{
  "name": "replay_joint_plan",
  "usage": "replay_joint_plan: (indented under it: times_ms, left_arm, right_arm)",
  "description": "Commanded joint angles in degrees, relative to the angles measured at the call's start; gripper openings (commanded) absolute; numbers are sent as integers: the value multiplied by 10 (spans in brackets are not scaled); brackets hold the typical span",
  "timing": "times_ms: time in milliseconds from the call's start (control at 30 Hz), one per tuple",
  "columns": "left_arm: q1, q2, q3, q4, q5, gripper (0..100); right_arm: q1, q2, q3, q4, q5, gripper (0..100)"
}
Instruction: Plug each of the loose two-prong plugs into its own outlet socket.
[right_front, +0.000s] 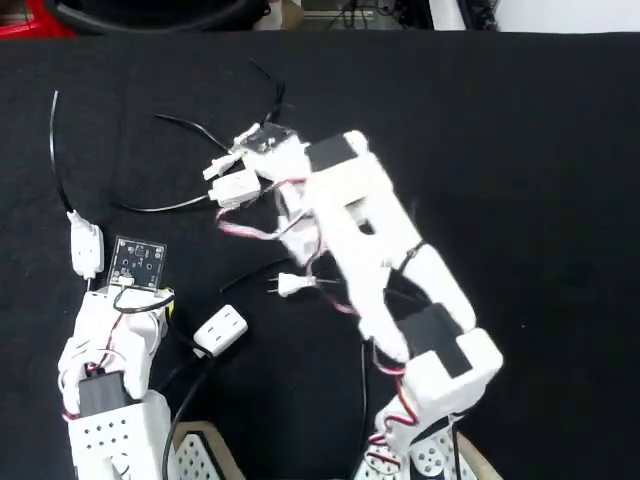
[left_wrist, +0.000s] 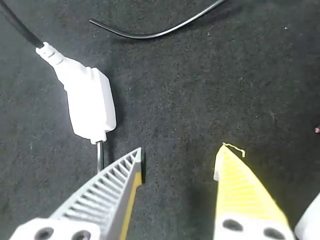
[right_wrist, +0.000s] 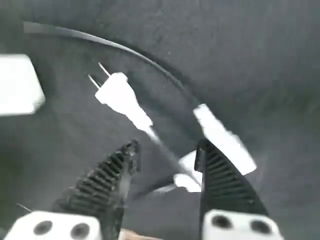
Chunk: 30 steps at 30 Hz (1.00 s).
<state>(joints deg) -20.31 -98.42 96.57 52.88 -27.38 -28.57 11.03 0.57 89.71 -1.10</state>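
Though illegibly small, white marks on black board (right_front: 135, 262); left gripper (left_wrist: 181, 150), right gripper (right_wrist: 166, 146) agape.

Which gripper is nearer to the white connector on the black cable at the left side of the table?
Left. The left gripper is open right beside the white connector. The right gripper is far across the table, near a loose plug.
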Motion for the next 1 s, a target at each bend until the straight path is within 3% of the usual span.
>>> replay_joint_plan:
  times_ms: [0,67,433,967]
  left_arm:
    - [4,-7,9,1,-4,238]
    - [2,-7,9,1,-4,238]
    - [1,-7,11,-11,-4,238]
    - [1,-7,11,-14,-2,238]
  right_arm:
    - [-46,-13,5,6,-331,184]
    - [-66,2,11,-8,-386,184]
    - [-25,124,15,-61,-475,184]
    - [1,133,-14,-35,-471,184]
